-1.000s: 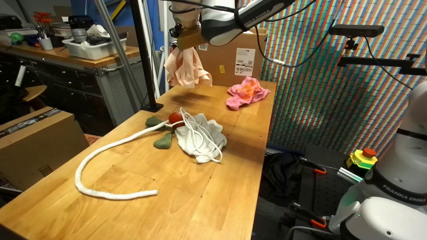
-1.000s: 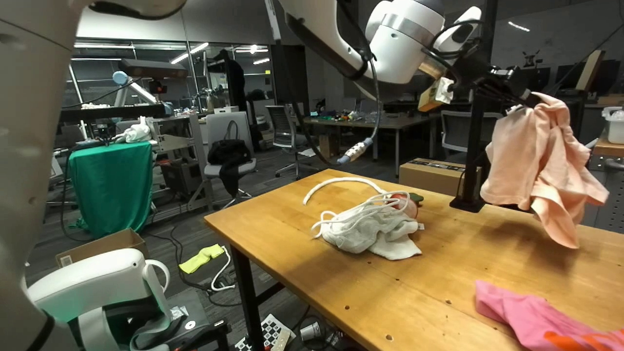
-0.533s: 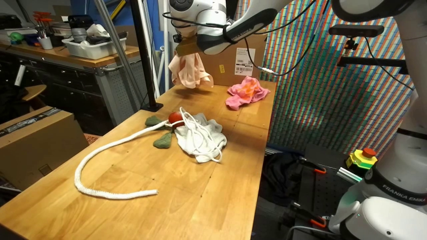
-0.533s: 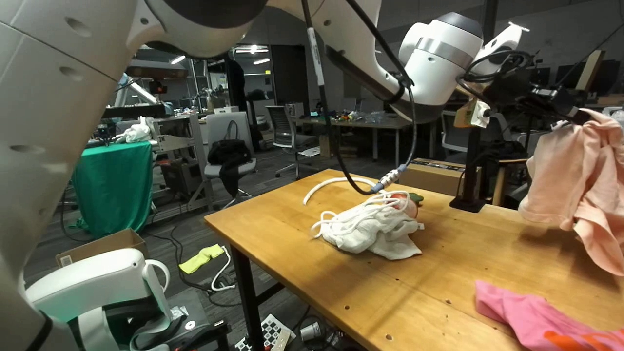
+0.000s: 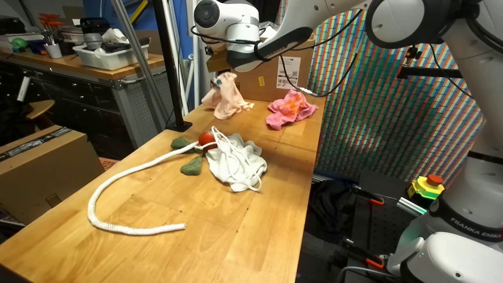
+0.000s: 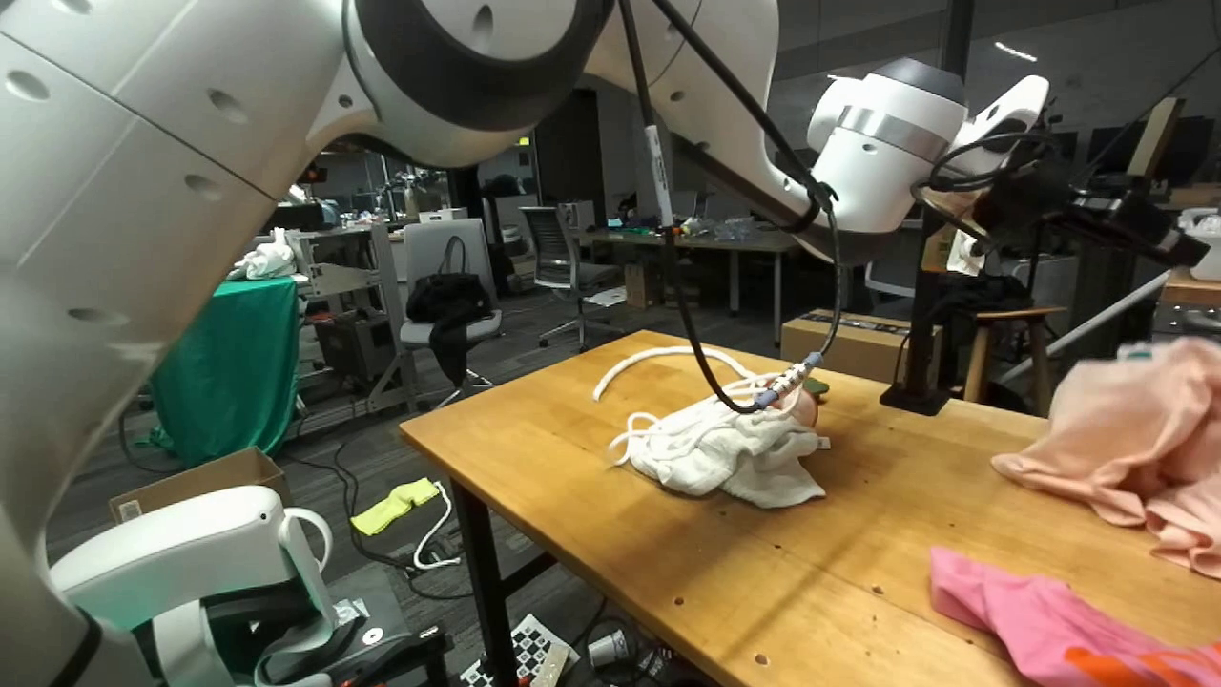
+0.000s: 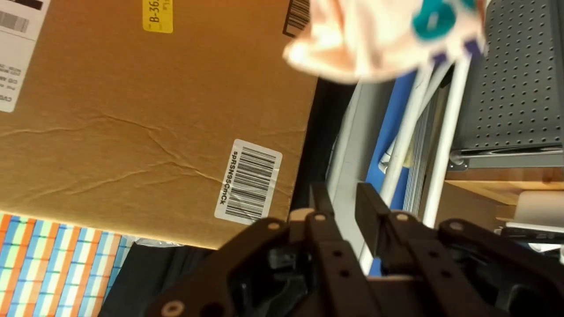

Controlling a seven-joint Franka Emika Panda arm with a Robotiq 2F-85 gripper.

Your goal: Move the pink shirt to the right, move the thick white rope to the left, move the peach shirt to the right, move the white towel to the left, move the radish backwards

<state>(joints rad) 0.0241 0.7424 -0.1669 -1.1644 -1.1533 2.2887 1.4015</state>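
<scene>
Thick white rope [image 5: 92, 208]: nearest in an exterior view, curving over the table [image 5: 255, 236] to the radish [image 5: 207, 139]
White towel [image 6: 734, 466]: beside the radish, thin white cord [image 5: 224, 147] on it; probably my next pick
Pink shirt [image 5: 291, 108]: farther off
Peach shirt [image 5: 226, 96]: loose, touching or just above the table; I judge its rightward step done
Gripper [image 7: 343, 193]: above it, fingers parted, grasping nothing; I should back clear

The arm base [image 5: 465, 223] reads "FRANKA EMIKA", the box's [image 7: 132, 92] white label [image 7: 248, 182] "spRSN95CmCk", its yellow label [image 7: 157, 16] "B-36".
</scene>
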